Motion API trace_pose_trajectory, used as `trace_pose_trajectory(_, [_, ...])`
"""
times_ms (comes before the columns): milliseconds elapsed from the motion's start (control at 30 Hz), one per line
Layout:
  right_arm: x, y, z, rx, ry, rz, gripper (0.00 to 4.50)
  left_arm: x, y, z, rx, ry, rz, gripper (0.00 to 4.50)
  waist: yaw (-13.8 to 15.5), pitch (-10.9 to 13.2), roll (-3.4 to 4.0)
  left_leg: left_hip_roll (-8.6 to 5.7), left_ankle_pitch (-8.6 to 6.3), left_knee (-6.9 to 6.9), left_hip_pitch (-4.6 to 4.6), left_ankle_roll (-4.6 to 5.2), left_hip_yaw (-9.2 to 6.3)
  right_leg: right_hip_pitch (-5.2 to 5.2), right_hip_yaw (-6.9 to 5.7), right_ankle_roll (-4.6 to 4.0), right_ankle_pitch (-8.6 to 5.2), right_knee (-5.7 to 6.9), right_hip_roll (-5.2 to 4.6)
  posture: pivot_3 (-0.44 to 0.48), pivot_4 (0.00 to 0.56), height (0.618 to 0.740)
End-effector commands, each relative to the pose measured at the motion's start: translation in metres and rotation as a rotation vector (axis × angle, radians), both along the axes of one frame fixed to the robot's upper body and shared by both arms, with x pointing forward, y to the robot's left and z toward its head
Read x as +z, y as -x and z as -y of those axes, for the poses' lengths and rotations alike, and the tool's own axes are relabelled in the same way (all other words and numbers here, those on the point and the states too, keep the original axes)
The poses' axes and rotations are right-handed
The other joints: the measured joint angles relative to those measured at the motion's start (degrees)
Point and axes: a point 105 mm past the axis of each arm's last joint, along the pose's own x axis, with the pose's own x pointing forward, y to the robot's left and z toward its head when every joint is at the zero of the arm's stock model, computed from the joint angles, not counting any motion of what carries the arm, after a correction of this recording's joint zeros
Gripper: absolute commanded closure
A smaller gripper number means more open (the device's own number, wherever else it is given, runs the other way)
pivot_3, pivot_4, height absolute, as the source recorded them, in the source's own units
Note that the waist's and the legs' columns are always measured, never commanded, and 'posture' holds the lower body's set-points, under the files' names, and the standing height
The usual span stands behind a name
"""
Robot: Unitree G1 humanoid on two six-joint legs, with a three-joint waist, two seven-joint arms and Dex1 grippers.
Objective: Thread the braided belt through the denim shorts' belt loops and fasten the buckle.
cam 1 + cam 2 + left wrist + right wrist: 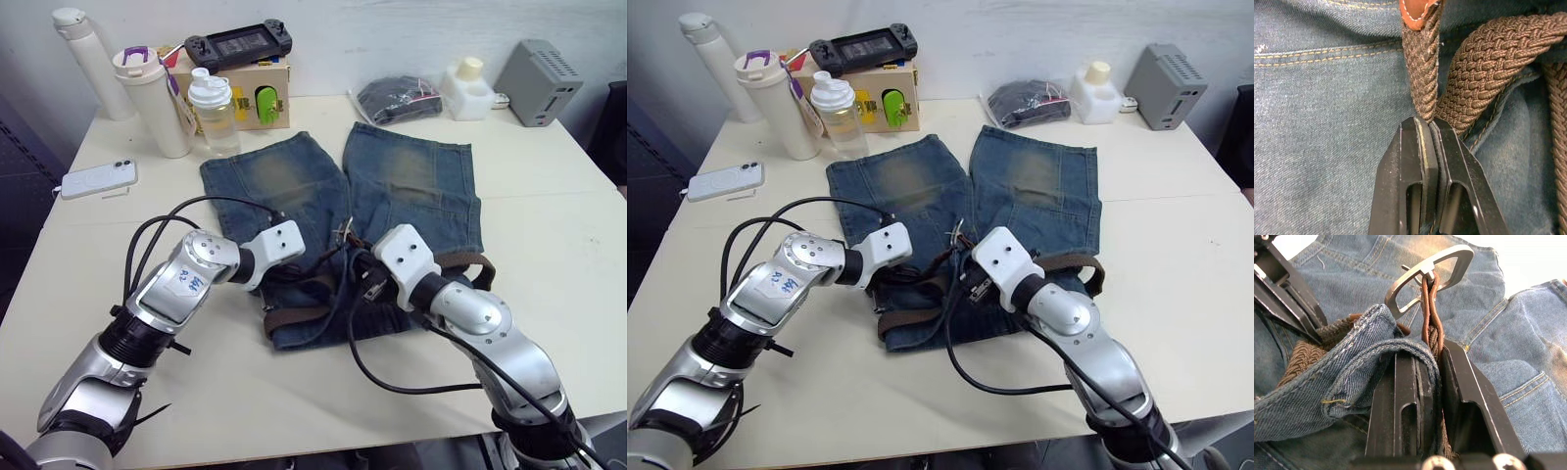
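1. Shorts of faded blue denim [411,181] lie flat on the pale worktop [549,245], waistband toward the robot, legs pointing away.
2. A dark brown braided belt [1474,73] runs along the waistband, its ends meeting near the fly.
3. The left tool [1426,128] is clamped on the woven strap just below its tan leather tip [1418,9].
4. The right tool [1430,357] is closed on the strap just behind the silver rectangular metal buckle [1442,264], with a fold of denim pinched alongside.
5. The webbing looks soft and limp and would probably sag if held far back; the leather tip is likely stiffer, so gripping close to it should steer it best.
6. The buckle frame looks rigid and smooth; the strap behind it seems the surer hold.
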Motion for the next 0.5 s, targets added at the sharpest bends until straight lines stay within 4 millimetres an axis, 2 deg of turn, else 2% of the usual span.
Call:
trace_pose_trajectory(33, [0.001,0.006,-0.002,0.016,0.025,0.008,4.49,0.014,-0.002,0.004,0.0,0.036,0.043,4.5,0.0,0.0,0.0,0.0,0.0,0.0,0.0,0.0,0.0,0.0,0.0,0.0,0.0,0.0,0.0,0.0,0.15,0.69])
trace_pose_trajectory(200, [-0.012,0.0,0.007,-0.042,0.053,-0.048,4.49,0.018,0.006,0.01,-0.016,0.076,0.024,4.5,0.0,0.0,0.0,0.0,0.0,0.0,0.0,0.0,0.0,0.0,0.0,0.0,0.0,0.0,0.0,0.0,0.15,0.69])
trace_pose_trajectory(500, [-0.019,0.003,0.006,-0.025,0.107,-0.074,4.49,0.015,0.006,0.007,0.041,0.096,0.002,4.5,0.0,0.0,0.0,0.0,0.0,0.0,0.0,0.0,0.0,0.0,0.01,0.0,0.0,0.0,-0.01,0.0,0.15,0.69])
